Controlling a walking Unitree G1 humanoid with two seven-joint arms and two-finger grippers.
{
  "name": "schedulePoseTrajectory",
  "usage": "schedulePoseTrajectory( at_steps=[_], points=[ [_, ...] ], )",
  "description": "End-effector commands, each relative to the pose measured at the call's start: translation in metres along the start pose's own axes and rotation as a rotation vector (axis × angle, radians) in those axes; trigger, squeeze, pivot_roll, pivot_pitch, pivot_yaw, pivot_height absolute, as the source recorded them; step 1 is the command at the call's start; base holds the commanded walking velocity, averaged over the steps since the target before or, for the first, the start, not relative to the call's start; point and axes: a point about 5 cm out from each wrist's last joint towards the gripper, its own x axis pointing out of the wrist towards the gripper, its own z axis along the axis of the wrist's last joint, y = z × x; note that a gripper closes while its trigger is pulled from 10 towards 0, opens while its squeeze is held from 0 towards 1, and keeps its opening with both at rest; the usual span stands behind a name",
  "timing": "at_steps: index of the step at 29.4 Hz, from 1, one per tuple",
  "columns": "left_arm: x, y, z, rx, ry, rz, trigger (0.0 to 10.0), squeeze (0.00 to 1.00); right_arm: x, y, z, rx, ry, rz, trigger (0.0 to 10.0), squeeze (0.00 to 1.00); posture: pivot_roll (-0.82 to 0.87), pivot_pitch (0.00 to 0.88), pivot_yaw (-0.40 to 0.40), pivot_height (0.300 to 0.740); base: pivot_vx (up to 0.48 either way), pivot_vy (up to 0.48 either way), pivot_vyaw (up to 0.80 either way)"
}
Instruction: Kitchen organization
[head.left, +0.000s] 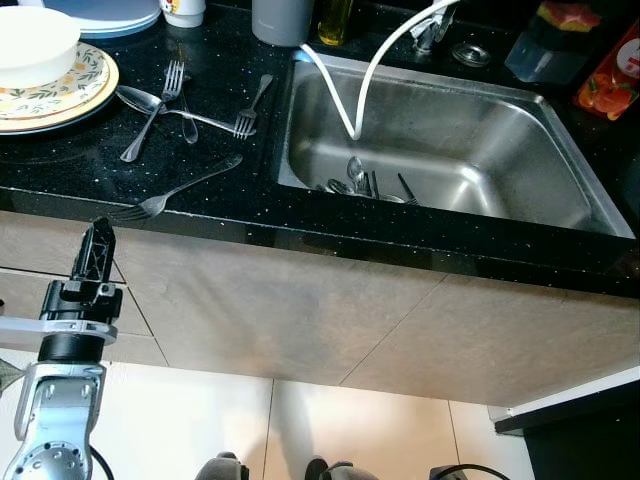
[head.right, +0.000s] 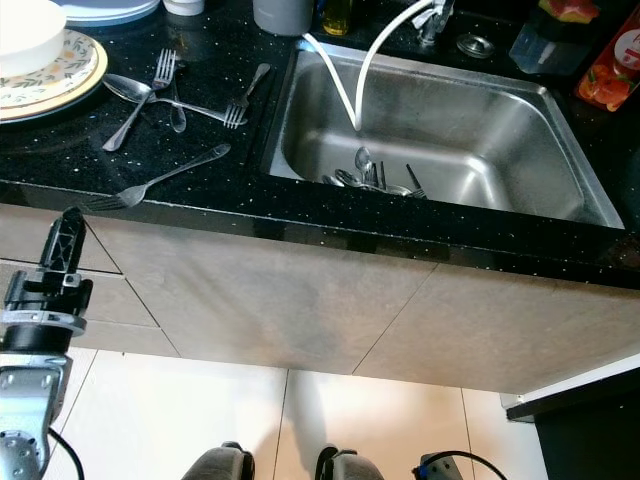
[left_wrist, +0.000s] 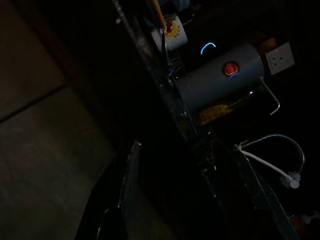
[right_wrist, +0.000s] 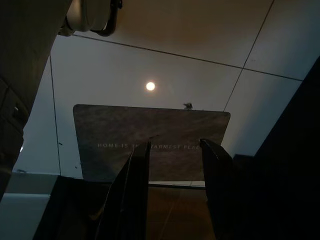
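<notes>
Forks (head.left: 175, 195) lie on the black counter (head.left: 60, 165) beside the sink (head.left: 480, 140).

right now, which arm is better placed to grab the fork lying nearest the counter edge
Left, probably. The left gripper is raised in front of the cabinet just below the counter edge, close under the fork. The right gripper hangs idle, pointed at a floor mat, away from the counter.

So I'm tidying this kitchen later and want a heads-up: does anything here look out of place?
Yes. Forks and spoons lie scattered and crossed on the black counter, and one fork sits near its front edge. More cutlery lies in the sink. Left gripper waits below the counter.
</notes>
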Motion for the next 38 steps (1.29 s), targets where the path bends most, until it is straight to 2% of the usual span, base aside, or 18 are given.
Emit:
schedulePoseTrajectory(
  at_steps=[1, 11, 35, 36, 38],
  points=[
    [-0.005, 0.004, -0.008, -0.050, 0.015, 0.024, 10.0, 0.00, -0.001, -0.004, -0.011, 0.014, 0.032, -0.015, 10.0, 0.00, 0.13, 0.153, -0.105, 0.740, 0.000, 0.000, 0.00],
    [0.001, -0.001, -0.010, -0.075, 0.061, -0.026, 10.0, 0.00, -0.001, -0.003, -0.014, 0.024, 0.035, -0.012, 10.0, 0.00, 0.12, 0.162, -0.097, 0.740, 0.000, 0.000, 0.00],
    [0.011, -0.009, -0.006, -0.080, 0.069, -0.073, 10.0, 0.00, -0.001, 0.001, -0.018, 0.036, 0.041, -0.008, 10.0, 0.00, 0.12, 0.168, -0.090, 0.740, 0.000, 0.000, 0.00],
    [0.012, -0.009, -0.006, -0.072, 0.068, -0.070, 2.5, 0.00, -0.001, 0.001, -0.018, 0.036, 0.041, -0.008, 10.0, 0.00, 0.12, 0.168, -0.090, 0.740, 0.000, 0.000, 0.00],
    [0.012, -0.009, -0.006, -0.072, 0.068, -0.070, 2.5, 0.00, -0.001, 0.001, -0.018, 0.036, 0.041, -0.008, 10.0, 0.00, 0.12, 0.168, -0.090, 0.740, 0.000, 0.000, 0.00]
  ],
)
